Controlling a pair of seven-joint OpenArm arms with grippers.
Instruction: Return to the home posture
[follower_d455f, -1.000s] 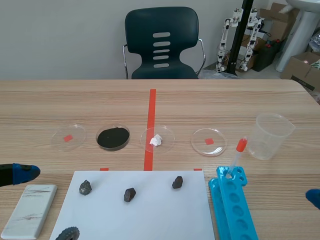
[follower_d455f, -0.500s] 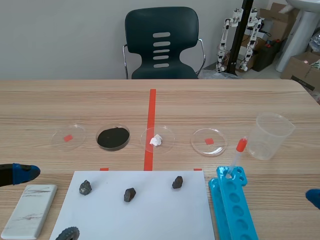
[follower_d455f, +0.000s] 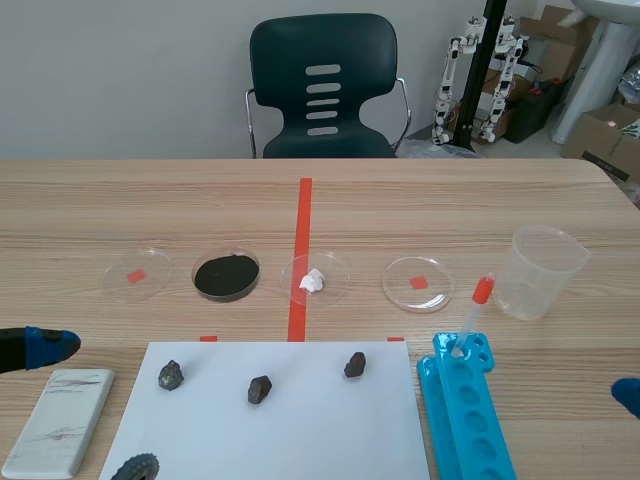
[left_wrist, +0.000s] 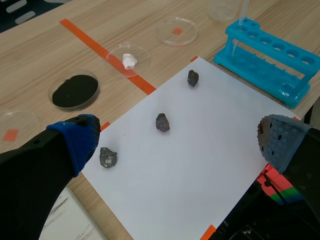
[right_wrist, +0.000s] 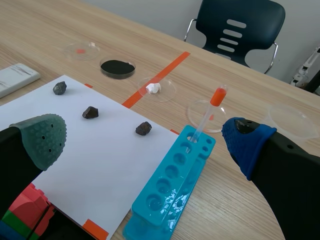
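Note:
My left gripper (follower_d455f: 45, 346) hangs in the air at the table's left edge, and only its blue pad tip shows in the scene view. In the left wrist view its fingers (left_wrist: 75, 140) stand wide apart, open, over the white paper sheet (left_wrist: 200, 165) with nothing between them. My right gripper (follower_d455f: 627, 393) sits at the right edge near the table front. Seen from the right wrist, it (right_wrist: 145, 139) is open and empty, with the paper (right_wrist: 90, 160) and the blue tube rack (right_wrist: 170, 192) in view ahead.
Three dark rocks (follower_d455f: 171, 375) (follower_d455f: 260, 389) (follower_d455f: 355, 364) lie on the paper (follower_d455f: 300, 430). Behind it stands a row of petri dishes (follower_d455f: 227, 274). The rack (follower_d455f: 465, 420) holds a pipette (follower_d455f: 474, 312), and a beaker (follower_d455f: 543, 272) stands beyond. A white slab (follower_d455f: 60, 420) lies front left.

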